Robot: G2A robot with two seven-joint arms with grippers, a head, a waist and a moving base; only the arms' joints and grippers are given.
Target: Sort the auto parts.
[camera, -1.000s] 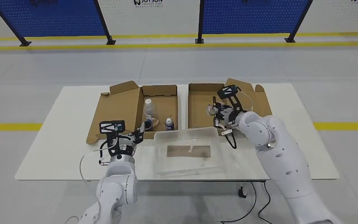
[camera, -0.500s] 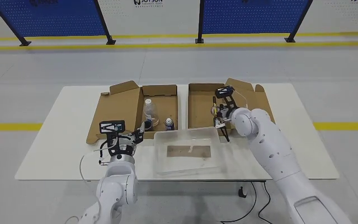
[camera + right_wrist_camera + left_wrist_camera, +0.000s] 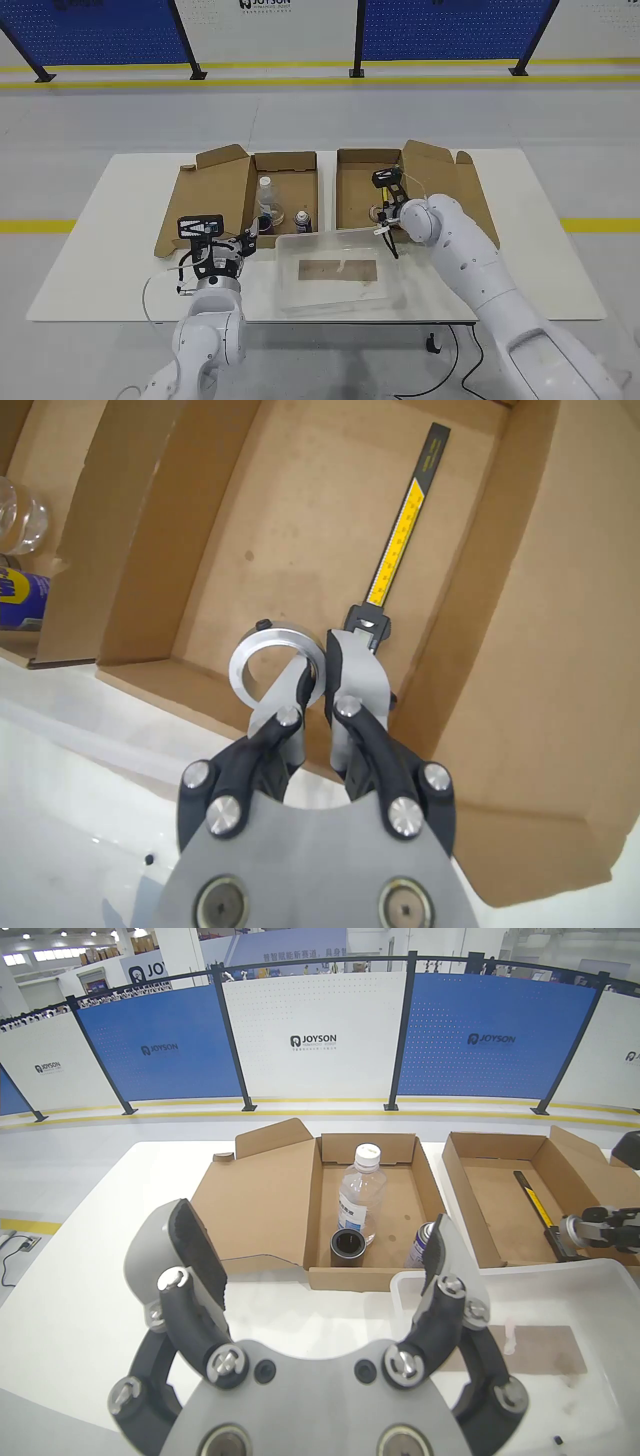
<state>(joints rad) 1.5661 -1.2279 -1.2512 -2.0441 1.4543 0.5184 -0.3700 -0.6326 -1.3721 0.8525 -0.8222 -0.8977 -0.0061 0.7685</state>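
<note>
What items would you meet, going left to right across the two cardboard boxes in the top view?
The clear bottle → spray can → metal ring, held in the right gripper.

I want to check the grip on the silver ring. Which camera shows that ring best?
The right wrist view: the silver ring is close up, its wall pinched by the right claw. The left wrist view shows it small and far off; the top view, barely a speck.
</note>
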